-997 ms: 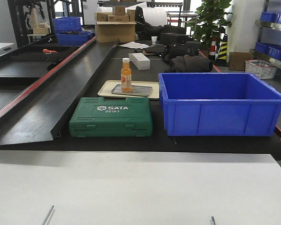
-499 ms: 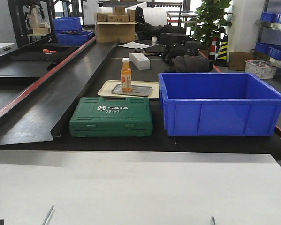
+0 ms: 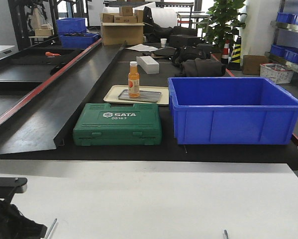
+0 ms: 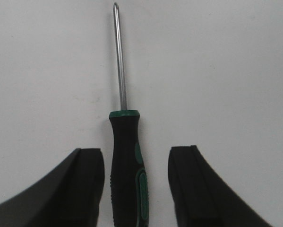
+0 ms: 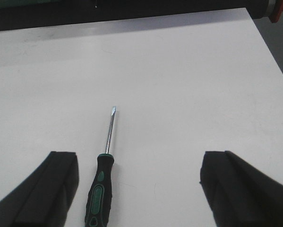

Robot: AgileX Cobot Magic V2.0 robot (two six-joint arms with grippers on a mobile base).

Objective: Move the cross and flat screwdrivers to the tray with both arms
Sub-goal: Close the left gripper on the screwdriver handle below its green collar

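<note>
The cross screwdriver point(image 4: 125, 161) lies on the white table, tip pointing away. My left gripper point(image 4: 137, 152) is open, and the black-and-green handle lies between its fingers point(image 4: 87, 182), touching neither. The flat screwdriver point(image 5: 100, 187) lies on the same table. My right gripper point(image 5: 140, 158) is open wide above and short of it, the handle nearer to the left finger point(image 5: 61, 182). In the front view the left arm point(image 3: 9, 219) shows at the bottom left beside one silver tip point(image 3: 50, 228). The other tip point(image 3: 225, 233) is at the bottom right. The tray is in view.
Beyond the white table runs a black belt point(image 3: 139, 149) carrying a green SATA case point(image 3: 118, 124) and a deep blue bin point(image 3: 233, 109). Behind them, a cream tray point(image 3: 111, 94) holds a small grey plate point(image 3: 149, 96) and an orange bottle point(image 3: 134, 79).
The left arm has come into the front view at the bottom left, descending beside the left screwdriver tip. Both screwdriver tips lie where they were.
</note>
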